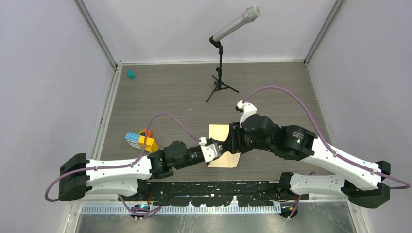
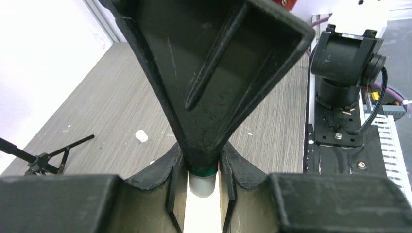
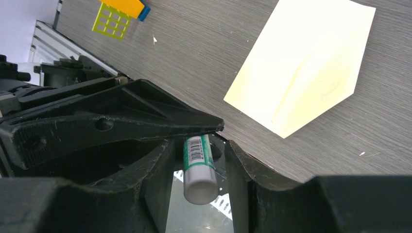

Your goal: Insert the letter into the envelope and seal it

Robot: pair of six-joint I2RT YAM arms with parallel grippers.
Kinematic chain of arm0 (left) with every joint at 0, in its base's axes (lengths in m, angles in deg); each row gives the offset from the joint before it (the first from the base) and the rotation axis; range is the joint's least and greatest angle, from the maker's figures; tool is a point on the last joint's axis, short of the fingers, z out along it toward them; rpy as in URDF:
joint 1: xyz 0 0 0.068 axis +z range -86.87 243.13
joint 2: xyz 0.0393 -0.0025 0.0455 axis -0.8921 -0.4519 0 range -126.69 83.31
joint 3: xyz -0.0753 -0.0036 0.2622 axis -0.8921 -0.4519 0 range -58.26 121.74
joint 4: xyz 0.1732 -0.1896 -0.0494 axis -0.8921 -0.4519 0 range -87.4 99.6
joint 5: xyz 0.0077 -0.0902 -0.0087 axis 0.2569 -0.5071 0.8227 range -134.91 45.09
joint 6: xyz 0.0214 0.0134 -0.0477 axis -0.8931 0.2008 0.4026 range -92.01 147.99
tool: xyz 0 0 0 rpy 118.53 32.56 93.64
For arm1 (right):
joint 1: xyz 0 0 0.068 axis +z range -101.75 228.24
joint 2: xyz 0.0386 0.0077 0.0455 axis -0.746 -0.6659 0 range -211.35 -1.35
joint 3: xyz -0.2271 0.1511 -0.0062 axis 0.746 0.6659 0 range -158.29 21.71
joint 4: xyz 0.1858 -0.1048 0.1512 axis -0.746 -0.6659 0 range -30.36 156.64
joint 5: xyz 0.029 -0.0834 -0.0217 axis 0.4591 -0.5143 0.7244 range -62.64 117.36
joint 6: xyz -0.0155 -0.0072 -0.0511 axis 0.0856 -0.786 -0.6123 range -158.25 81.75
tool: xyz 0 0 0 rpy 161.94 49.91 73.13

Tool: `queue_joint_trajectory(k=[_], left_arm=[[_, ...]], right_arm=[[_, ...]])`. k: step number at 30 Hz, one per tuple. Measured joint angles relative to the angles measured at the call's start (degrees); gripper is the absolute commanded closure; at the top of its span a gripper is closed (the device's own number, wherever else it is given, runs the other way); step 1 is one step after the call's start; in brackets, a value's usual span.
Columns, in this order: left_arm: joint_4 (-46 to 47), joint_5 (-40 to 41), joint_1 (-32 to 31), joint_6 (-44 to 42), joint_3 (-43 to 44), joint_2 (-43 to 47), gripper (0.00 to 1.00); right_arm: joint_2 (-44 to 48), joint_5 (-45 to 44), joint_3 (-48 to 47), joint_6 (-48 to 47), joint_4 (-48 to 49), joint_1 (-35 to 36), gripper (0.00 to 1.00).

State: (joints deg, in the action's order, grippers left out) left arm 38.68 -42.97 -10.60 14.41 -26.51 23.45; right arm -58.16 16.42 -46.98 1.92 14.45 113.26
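Judging the job well under way, we see the envelope lying flat on the table [image 1: 170,97], its flap open and nothing sealed, while the left gripper [image 1: 221,147] clamps a glue stick [image 3: 198,170] whose white end hangs between the parted jaws of the right gripper [image 3: 198,145].

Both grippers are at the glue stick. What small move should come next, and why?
Probably close the right gripper on the glue stick: its fingers flank the stick with gaps either side, while the left gripper pinches the other end, so a two-handed uncapping seems set up.
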Motion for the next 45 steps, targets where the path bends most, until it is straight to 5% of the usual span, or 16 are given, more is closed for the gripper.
queue_joint_trajectory(k=[13, 19, 28, 35, 39, 45], left_arm=[[5.18, 1.57, 0.04, 2.75, -1.90, 0.20, 1.00], [6.49, 1.79, 0.33, 3.48, -2.82, 0.13, 0.99], [7.39, 5.44, 0.31, 8.07, -3.61, 1.27, 0.28], [4.74, 12.76, 0.39, 16.31, -5.73, 7.28, 0.06], [-0.96, 14.62, 2.67, 22.62, -5.35, 8.76, 0.11], [-10.47, 10.84, 13.73, 36.11, -1.25, 4.07, 0.49]], right_arm=[[-0.17, -0.37, 1.36, 1.84, 3.74, 0.02, 0.65], [-0.17, -1.84, 2.21, 2.01, 4.15, 0.02, 0.93], [-0.17, -5.86, 2.47, 2.01, 4.24, -0.07, 1.00], [-0.22, -8.24, 3.23, 1.31, 3.28, -6.05, 0.99], [-0.79, -7.48, 4.70, 0.24, 3.80, -11.54, 0.99], [-4.26, -5.86, 8.11, -1.05, 5.70, -15.26, 0.99]])
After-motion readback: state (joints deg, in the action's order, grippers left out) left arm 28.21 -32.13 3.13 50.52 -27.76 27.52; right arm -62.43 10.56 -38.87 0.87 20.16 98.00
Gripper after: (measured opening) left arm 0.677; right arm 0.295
